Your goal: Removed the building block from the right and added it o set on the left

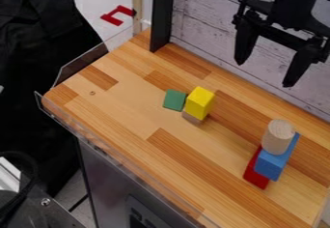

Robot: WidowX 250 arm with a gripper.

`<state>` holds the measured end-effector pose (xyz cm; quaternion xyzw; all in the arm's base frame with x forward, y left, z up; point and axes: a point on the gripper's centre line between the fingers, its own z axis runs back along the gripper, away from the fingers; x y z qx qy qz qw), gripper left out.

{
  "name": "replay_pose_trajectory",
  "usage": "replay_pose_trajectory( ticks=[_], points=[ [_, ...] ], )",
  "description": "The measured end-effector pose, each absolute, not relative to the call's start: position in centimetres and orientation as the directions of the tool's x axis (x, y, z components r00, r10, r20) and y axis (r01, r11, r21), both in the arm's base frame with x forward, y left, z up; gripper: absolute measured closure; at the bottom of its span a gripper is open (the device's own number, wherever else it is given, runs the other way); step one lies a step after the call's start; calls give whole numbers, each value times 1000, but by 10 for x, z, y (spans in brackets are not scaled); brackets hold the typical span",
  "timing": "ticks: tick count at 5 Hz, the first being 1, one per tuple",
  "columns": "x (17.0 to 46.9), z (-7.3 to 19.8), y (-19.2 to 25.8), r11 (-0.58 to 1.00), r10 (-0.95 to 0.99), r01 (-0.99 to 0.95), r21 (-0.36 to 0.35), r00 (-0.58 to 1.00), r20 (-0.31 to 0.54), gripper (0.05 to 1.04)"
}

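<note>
Building block, the pale wooden cylinder, stands upright below your gripper in the camera view, slightly to the picture's right. You have the gripper's fingers spread apart, grasping nothing, in front of the plank wall. Under the cylinder, you see the blue block lying across the red block and jutting past its side.

Below the gripper and to the picture's left, your other set has the yellow block upright on a tan block, with the green block just beside them. A broad stretch of counter separates the sets. Farther below the gripper, you have the counter's long front edge, bordered by a clear guard; the wall bounds its back edge. A black post stands well to the gripper's picture-left, by the back corner.
</note>
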<state>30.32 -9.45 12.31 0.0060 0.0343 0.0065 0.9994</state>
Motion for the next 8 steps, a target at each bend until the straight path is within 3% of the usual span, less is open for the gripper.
replay_pose_trajectory(
  ticks=[3,6,8],
  points=[
    [297,96,-104,999,-8,15,47,989,-149,84],
    [285,103,-126,999,22,-17,45,993,-119,84],
    [277,100,-131,999,40,-38,15,987,-158,84]
  ],
)
